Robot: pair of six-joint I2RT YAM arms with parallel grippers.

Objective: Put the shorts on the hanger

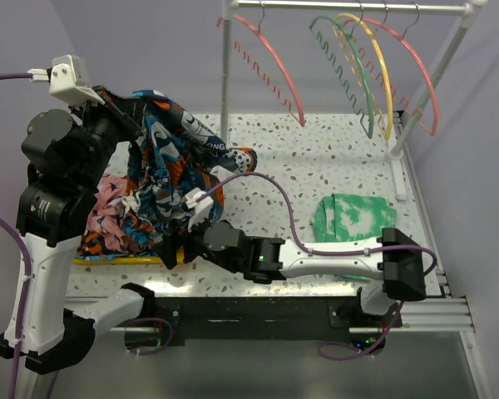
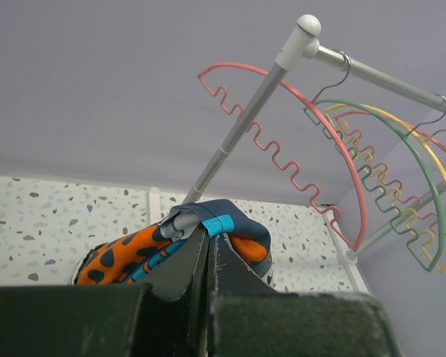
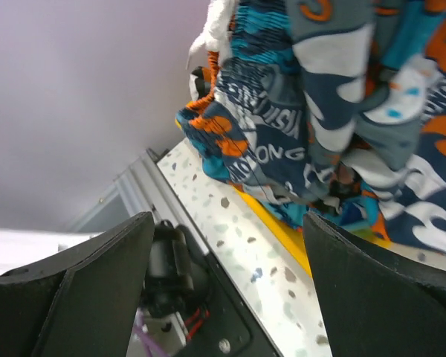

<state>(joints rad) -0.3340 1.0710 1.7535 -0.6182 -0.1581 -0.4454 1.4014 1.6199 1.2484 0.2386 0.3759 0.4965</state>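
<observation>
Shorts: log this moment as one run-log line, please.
shorts: hanging bunched over table | left gripper: shut on shorts | right gripper: open, by lower hem | hanger: on rail, bare

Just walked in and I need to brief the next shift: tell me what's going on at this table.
The left end effector is shut on one edge of the shorts and holds them lifted above the table, the rest hanging down beside a pink-and-navy garment. The right end effector, jaws open, sits low next to the hanging fabric and grips nothing. The coral-pink hanger hangs bare on the rack at the back, so the shorts are not on it yet.
</observation>
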